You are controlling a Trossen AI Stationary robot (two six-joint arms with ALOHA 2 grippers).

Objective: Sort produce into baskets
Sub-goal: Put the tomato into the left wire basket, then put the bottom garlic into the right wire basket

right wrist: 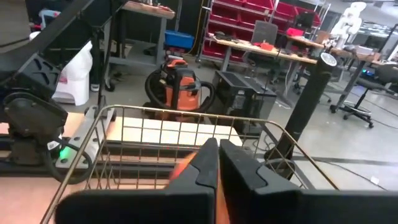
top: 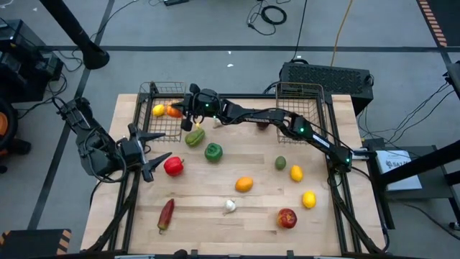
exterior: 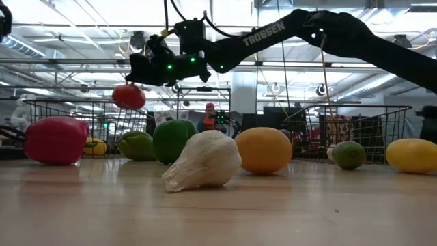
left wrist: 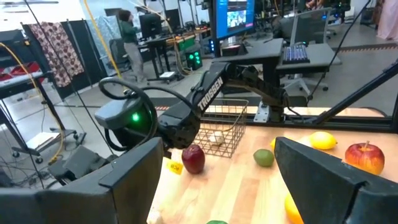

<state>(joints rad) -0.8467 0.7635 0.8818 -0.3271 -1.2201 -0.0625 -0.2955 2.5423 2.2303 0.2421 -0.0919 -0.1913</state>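
My right gripper reaches level across the table and is shut on a red fruit, held over the right part of the left basket, above its rim. That basket holds a lemon. The right basket stands at the far right. My left gripper waits open at the table's left, beside a red pepper that lies on the wood. More produce lies loose on the table. My right gripper pinches the red fruit at its top between the ends of its nearly touching fingers. The fingers come level from the table's right. The fruit hangs below them, clear of table and basket. Which part at the top they have is hidden.
Loose on the table lie two green peppers, an orange, garlic, a dark chili, an apple, a lime and two lemons. My right arm spans the far half.
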